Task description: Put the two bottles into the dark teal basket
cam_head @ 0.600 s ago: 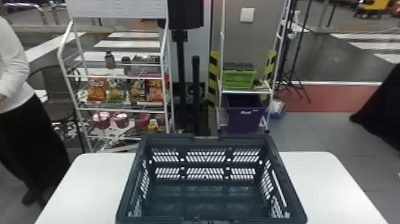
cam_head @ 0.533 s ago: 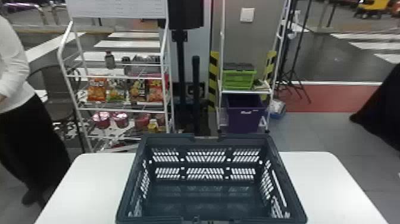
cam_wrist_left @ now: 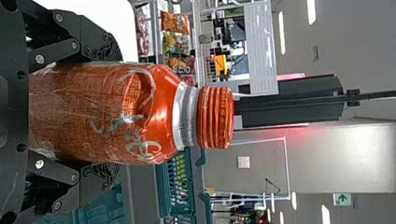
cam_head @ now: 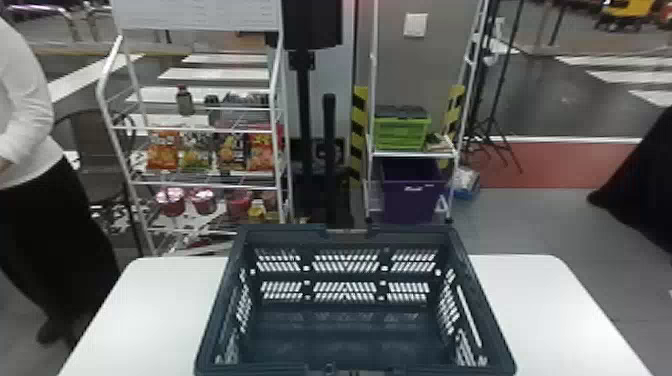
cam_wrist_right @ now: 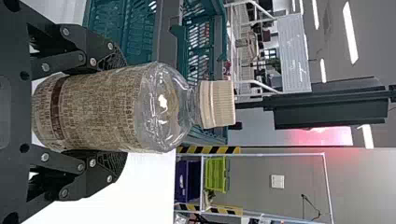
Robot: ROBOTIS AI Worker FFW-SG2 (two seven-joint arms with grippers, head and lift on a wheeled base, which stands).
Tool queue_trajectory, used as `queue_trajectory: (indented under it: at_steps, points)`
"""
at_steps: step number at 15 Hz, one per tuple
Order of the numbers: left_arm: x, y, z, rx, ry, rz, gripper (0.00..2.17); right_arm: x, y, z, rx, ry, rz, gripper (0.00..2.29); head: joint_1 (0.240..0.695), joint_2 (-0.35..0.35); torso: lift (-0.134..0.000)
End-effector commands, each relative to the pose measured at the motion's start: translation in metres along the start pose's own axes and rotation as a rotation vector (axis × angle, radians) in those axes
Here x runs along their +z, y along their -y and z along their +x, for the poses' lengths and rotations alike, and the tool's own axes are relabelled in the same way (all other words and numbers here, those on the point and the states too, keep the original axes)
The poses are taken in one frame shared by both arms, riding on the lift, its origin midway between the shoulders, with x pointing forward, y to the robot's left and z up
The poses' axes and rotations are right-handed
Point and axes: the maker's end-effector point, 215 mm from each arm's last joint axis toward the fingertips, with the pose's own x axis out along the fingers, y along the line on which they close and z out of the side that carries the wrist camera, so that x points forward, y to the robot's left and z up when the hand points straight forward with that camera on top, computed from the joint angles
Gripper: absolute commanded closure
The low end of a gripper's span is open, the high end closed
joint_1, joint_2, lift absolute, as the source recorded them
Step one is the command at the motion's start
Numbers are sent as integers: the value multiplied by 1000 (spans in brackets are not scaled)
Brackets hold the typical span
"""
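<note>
The dark teal basket stands on the white table in the head view, with no bottle inside. In the left wrist view my left gripper is shut on an orange-red bottle with a ribbed orange cap; part of the basket lies beyond it. My right gripper in the right wrist view is shut on a clear bottle with a beige cap and a label of dense print, and the basket is beside it.
The white table extends on both sides of the basket. Behind it stand a snack rack at the left and a shelf with a green crate and a purple bin.
</note>
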Motion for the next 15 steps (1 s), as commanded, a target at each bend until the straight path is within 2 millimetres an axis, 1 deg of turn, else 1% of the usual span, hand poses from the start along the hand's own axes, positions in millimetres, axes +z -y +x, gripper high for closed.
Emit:
queue_trajectory:
  at_steps: [1, 2, 4, 7, 8, 9, 12, 15]
  points:
    - [0, 0, 0, 1, 0, 0, 1912, 2, 1, -1, -2, 5, -1, 2219, 499, 0, 0]
    - [0, 0, 0, 1, 1, -1, 1912, 4, 0, -1, -2, 9, 1, 2219, 499, 0, 0]
    - [0, 1, -1, -1, 3, -2, 1912, 15, -2, -1, 2, 28, 7, 2219, 499, 0, 0]
    - [-2, 4, -4, -8, 3, -2, 1912, 48, -13, 8, 21, 88, 10, 2219, 499, 0, 0]
    - [-2, 5, -6, -10, 4, -1, 1912, 64, -18, 13, 31, 119, 11, 2219, 499, 0, 0]
    - [-3, 6, -7, -13, 4, -1, 1912, 73, -19, 18, 33, 133, 13, 2219, 499, 0, 0]
    - [-2, 6, -9, -25, 10, 5, 1912, 97, -7, 47, -9, 127, 23, 2219, 499, 0, 0]
    - [-3, 6, -11, -31, 9, 3, 1912, 103, 9, 78, -81, 55, 51, 2219, 499, 0, 0]
